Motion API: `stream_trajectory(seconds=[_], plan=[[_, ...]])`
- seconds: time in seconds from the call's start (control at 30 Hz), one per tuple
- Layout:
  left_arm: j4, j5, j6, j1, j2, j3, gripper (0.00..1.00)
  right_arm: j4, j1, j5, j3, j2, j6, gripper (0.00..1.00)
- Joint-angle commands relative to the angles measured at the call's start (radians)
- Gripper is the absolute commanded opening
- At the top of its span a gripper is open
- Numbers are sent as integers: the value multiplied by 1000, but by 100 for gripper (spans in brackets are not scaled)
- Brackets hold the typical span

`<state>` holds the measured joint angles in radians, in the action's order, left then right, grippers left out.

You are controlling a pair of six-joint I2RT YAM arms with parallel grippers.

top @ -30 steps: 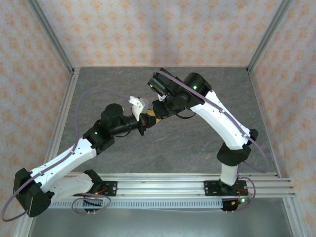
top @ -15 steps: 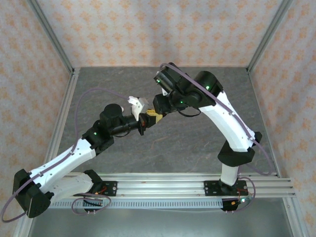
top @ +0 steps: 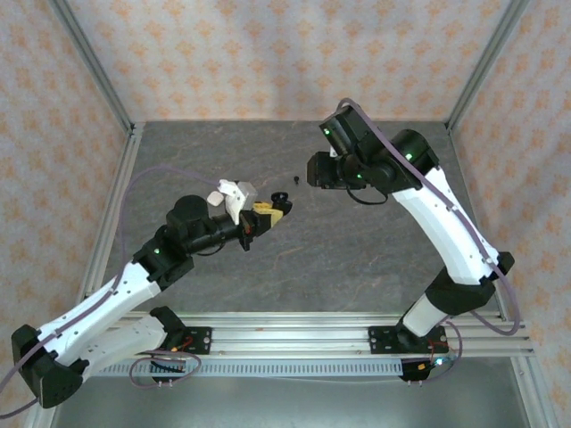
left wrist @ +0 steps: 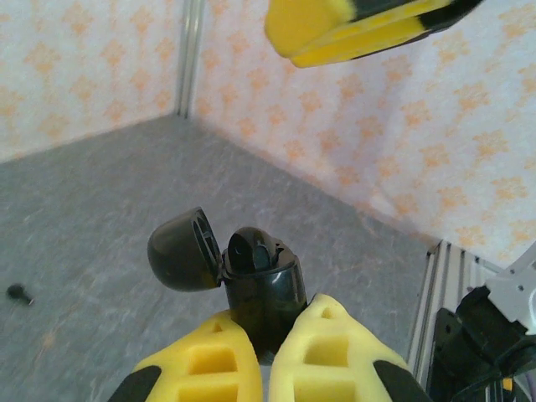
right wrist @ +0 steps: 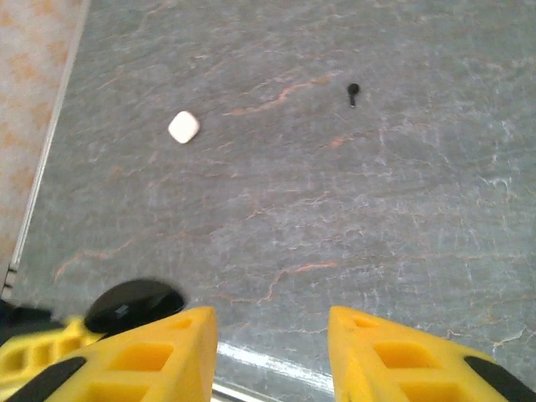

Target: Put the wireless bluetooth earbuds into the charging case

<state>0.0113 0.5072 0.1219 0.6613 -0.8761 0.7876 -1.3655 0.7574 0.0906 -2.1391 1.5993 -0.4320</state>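
Observation:
My left gripper is shut on the body of a black charging case, holding it upright above the table. The case's lid hangs open to the left, and a dark shape sits in its top opening. A tiny black earbud lies loose on the grey table, also seen as the black earbud and the earbud. My right gripper is open and empty, hovering up and to the right of the case; one yellow finger crosses the top of the left wrist view. The white earbuds are out of view.
A small white rounded object lies on the table towards the left wall. Patterned walls and aluminium posts enclose the table. The rail with both arm bases runs along the near edge.
My right gripper has pulled away from the case, up and to the right, uncovering the black earbud on the table. My left arm has shifted slightly left with the case.

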Motion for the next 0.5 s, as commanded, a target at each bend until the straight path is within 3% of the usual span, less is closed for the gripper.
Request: stream_trajectory(seconds=[0.0,0.27,0.47], plan=[[167,-62,-5,6,45,5,0,143,-70,90,95,12,-27,40],[324,-143,23,6,123,16,0,270,-207,210,135,212,37,40],[346,-195,45,6,141,10,0,265,-254,238,-41,464,89,40]])
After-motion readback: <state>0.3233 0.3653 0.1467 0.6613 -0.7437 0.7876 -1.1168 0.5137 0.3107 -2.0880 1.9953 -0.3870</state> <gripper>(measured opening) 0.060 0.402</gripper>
